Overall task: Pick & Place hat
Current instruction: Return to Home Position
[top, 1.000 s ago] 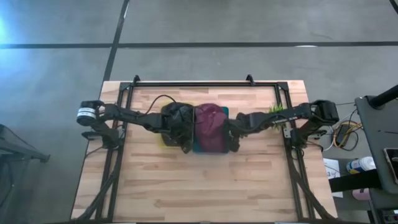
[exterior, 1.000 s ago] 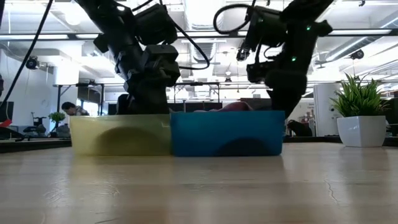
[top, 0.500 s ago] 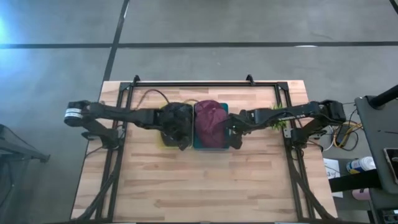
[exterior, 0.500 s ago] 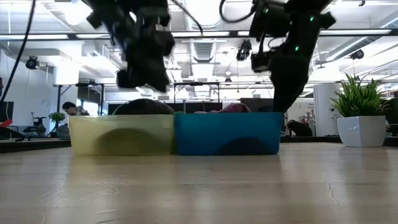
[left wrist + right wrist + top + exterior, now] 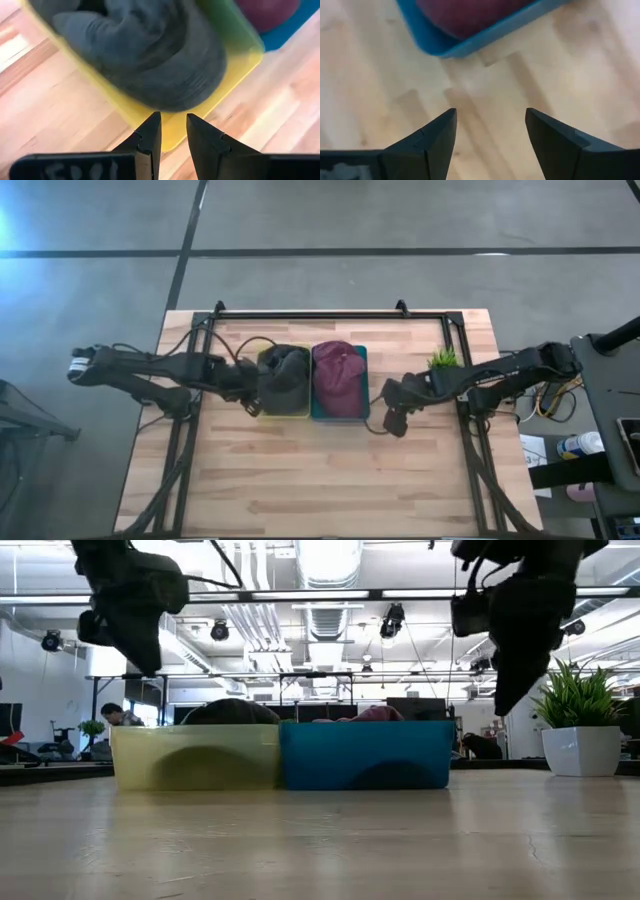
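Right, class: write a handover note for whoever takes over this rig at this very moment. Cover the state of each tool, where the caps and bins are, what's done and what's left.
Left tool: narrowly open, empty, raised above the table at the outer side of the yellow bin.
Right tool: half open, empty, raised over bare table beside the blue bin.
Things: the bins stand side by side, touching, mid-table. The dark cap lies in the yellow bin, the red cap in the blue bin.
Done: the caps are in the bins.
Left: probably only bringing both arms to home.
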### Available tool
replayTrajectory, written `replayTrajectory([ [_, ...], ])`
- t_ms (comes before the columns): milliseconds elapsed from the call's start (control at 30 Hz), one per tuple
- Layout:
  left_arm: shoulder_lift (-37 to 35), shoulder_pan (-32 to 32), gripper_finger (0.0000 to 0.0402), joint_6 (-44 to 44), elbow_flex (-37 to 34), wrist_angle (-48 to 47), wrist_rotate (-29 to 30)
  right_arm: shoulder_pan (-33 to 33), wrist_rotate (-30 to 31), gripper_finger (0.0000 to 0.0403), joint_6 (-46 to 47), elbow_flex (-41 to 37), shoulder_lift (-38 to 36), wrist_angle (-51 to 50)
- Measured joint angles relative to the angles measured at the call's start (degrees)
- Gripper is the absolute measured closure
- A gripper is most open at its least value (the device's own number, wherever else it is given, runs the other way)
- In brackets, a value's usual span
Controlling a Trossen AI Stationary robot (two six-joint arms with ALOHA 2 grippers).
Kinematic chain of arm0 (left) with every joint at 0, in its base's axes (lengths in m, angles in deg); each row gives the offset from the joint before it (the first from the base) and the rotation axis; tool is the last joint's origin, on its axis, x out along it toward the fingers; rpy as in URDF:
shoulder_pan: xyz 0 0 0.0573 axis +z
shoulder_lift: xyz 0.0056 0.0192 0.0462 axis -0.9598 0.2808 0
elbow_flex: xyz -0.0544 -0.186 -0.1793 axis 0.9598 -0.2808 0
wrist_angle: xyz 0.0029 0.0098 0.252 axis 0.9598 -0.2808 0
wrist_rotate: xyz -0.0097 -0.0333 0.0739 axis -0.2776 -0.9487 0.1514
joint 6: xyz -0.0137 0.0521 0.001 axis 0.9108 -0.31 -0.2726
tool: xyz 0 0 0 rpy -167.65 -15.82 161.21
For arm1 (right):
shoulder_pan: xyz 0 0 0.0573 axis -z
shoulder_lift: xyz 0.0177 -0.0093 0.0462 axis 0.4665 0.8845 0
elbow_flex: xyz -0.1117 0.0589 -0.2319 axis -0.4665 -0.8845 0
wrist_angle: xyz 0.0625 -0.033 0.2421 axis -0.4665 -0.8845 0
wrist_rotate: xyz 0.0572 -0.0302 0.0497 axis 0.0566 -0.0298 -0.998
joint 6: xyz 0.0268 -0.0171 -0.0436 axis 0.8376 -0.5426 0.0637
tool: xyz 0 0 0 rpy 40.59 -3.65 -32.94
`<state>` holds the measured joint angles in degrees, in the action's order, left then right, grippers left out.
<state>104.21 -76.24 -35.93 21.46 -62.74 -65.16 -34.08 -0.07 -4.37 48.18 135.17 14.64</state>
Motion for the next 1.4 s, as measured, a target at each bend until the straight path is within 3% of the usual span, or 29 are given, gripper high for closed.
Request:
replayTrajectory([
  [267, -1.64, -0.13, 0.0316, -1.11, 0.71, 3.91, -1.10, -4.94, -5.29, 0.0170, 1.51, 3.31, -1.01, -1.98],
  [333, -1.85, -0.04, 0.0316, -0.28, 1.19, 3.99, -4.60, -5.46, -8.00, 0.0170, 4.88, 5.19, -1.79, -2.67],
  [400, -2.08, -0.58, 0.0316, -3.48, 1.28, 6.75, -8.61, -8.11, -9.07, 0.0170, 1.08, 6.82, -3.65, -0.55],
  [500, -2.69, -1.70, 0.0316, -11.27, 1.25, 17.88, -12.53, -12.53, -3.49, 0.0170, -1.58, 8.50, -8.40, 3.03],
  [667, -6.24, -1.04, 0.0316, -19.66, -0.64, 31.95, -17.17, -22.04, 5.86, 0.0170, 4.53, 4.16, -20.74, 4.81],
  [833, -12.88, 2.00, 0.0316, -22.03, -6.55, 39.32, -17.47, -30.54, 17.96, 0.0170, 7.17, -5.45, -33.14, 18.83],
  [900, -15.93, 3.44, 0.0316, -20.24, -9.34, 38.32, -17.39, -31.49, 18.92, 0.0170, 7.72, -9.07, -34.86, 24.33],
  [1000, -21.48, 5.05, 0.0316, -17.48, -14.00, 36.05, -17.59, -32.25, 14.32, 0.0170, 15.18, -13.82, -34.83, 24.74],
  [1167, -32.09, 7.51, 0.0316, -8.35, -20.17, 35.15, -14.42, -31.99, 10.28, 0.0170, 40.17, -19.82, -34.84, 22.18],
  [1200, -34.14, 7.72, 0.0316, -5.26, -21.08, 35.39, -13.33, -32.05, 10.29, 0.0170, 39.12, -20.72, -34.82, 24.99],
  [1267, -37.86, 7.62, 0.0316, -8.17, -23.26, 39.95, -14.85, -32.53, 9.45, 0.0170, 26.92, -21.92, -34.53, 38.97],
  [1333, -40.74, 7.49, 0.0316, -14.61, -25.65, 48.15, -22.99, -32.19, 8.27, 0.0170, 13.13, -23.25, -35.41, 49.26],
  [1400, -43.92, 7.96, 0.0316, -20.19, -27.97, 53.06, -30.05, -31.44, 9.55, 0.0170, 6.87, -24.36, -37.16, 52.37],
])
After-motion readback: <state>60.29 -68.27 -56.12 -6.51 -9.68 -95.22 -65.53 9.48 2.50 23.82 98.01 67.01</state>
